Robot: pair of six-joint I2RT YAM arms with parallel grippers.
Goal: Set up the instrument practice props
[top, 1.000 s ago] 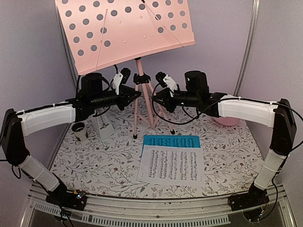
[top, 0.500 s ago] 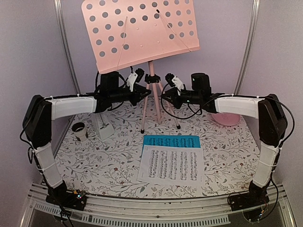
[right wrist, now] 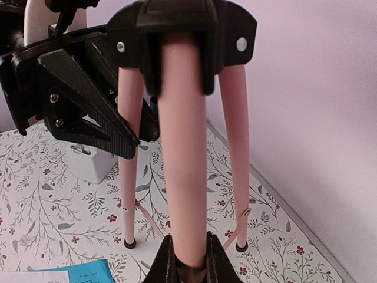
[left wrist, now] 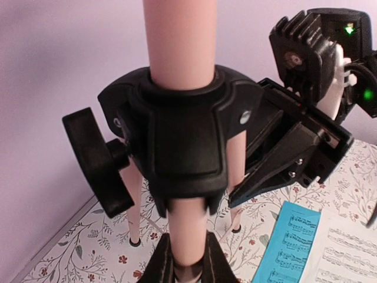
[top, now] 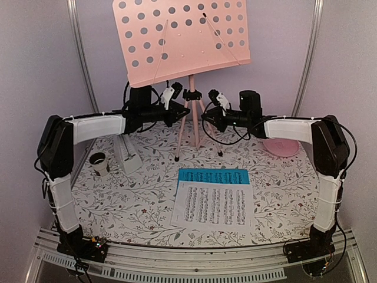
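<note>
Jaws of both arms are closed on the music stand (top: pixel 192 121). From the top external camera, the left gripper (top: pixel 181 111) and right gripper (top: pixel 206 115) meet it from either side, just under the black hub (top: pixel 191 94). The stand's long axis is upright, and its perforated desk (top: pixel 182 35) is tilted with its face toward the arms. It stands at the back middle of the table (top: pixel 118 203), which has a floral cloth and plain lilac walls around it. A white sheet (top: pixel 215 206) lies in front, overlapping a blue sheet (top: pixel 212 175). The metronome (top: pixel 128 158) and a dark cup (top: pixel 98 164) sit to the left, and a pink plate (top: pixel 280 146) to the right.

On the left wrist camera, the left gripper (left wrist: pixel 187 266) pinches one pink leg, which runs up out of the fingers (left wrist: pixel 162 265) into the hub (left wrist: pixel 182 141). A black knob (left wrist: pixel 97 162) sticks out to the left. The right gripper (left wrist: pixel 288 159) shows just beyond, and two other feet reach the cloth.

On the right wrist camera, the right gripper (right wrist: pixel 189 265) clamps another leg, which rises straight up to the hub (right wrist: pixel 182 29). The left gripper (right wrist: pixel 76 94) is opposite, with the metronome (right wrist: pixel 91 162) behind it.
</note>
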